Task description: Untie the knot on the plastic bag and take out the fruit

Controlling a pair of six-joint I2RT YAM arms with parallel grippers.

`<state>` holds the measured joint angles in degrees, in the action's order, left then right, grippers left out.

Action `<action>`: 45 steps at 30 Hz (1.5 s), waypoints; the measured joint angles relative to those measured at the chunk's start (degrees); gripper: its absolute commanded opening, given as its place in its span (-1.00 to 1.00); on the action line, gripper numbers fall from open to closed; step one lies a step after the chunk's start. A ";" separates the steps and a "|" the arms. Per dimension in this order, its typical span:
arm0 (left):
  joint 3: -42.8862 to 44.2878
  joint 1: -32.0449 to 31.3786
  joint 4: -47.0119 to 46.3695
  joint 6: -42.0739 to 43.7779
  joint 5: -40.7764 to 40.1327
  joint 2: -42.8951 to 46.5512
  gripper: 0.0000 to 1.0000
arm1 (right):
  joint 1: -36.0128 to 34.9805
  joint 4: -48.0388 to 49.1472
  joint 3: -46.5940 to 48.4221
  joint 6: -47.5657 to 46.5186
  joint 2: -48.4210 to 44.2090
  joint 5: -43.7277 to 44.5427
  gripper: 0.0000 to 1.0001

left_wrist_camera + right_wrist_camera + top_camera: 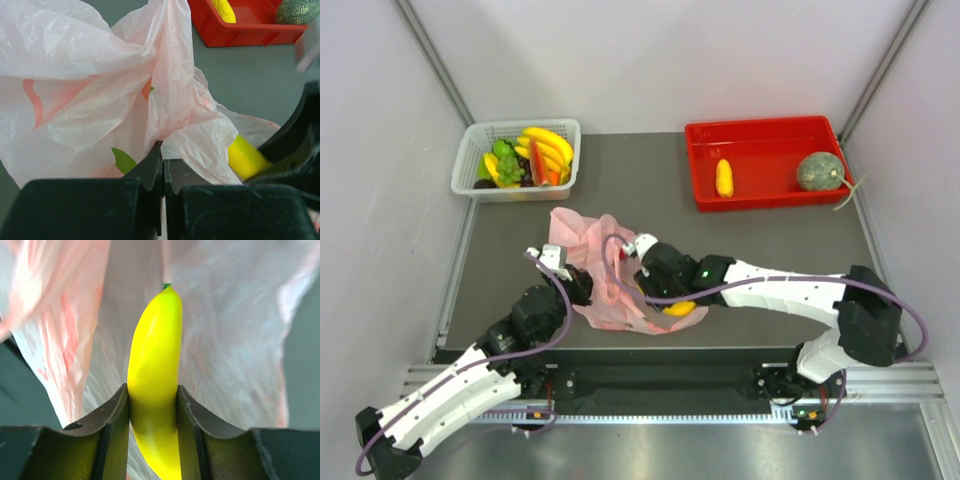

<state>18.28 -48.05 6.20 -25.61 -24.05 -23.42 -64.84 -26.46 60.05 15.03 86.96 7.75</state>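
Observation:
The pink plastic bag (588, 250) lies crumpled at the table's near middle, with both arms at it. My left gripper (163, 161) is shut on a fold of the bag's film (175, 110). My right gripper (153, 392) reaches into the bag and is shut on a small yellow banana (155, 355), which also shows in the left wrist view (245, 159) and from above (678, 308). A reddish fruit (35, 97) and a green leaf (123, 161) show through the film. A green melon (819, 171) and a small yellow fruit (724, 177) lie in the red tray. No knot shows.
The red tray (760, 132) stands at the back right. A white basket (472, 150) at the back left holds larger bananas, green grapes and red-orange slices. Pale walls close the table in on the left, the right and behind.

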 measured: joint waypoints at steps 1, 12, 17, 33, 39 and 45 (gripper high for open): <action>0.00 0.00 -0.02 0.00 0.00 -0.07 -1.00 | 1.05 0.52 0.28 0.57 -0.94 -0.04 -1.00; 0.02 0.00 -0.55 0.07 0.00 -2.03 -1.00 | 10.38 17.46 -11.19 8.74 -12.48 -9.90 -1.00; 0.02 0.00 -1.60 0.09 0.00 -2.80 -1.00 | 16.04 27.67 -14.75 12.98 -20.13 -15.19 -1.00; 0.26 0.00 -4.66 0.61 0.39 -5.35 -1.00 | 32.26 60.94 -15.50 37.31 -10.10 -43.19 -1.00; 0.37 0.00 -6.78 1.29 -0.09 -5.95 -1.00 | 31.61 63.14 -18.23 40.76 -10.19 -47.52 -1.00; 0.37 0.00 -8.48 1.33 0.24 -8.00 -1.00 | 32.89 54.49 -17.55 36.59 -14.25 -47.87 -1.00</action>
<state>18.65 -48.05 -2.28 -24.27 -23.81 -31.42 -31.94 28.03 42.50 51.62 72.71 -40.12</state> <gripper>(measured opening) 0.012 0.346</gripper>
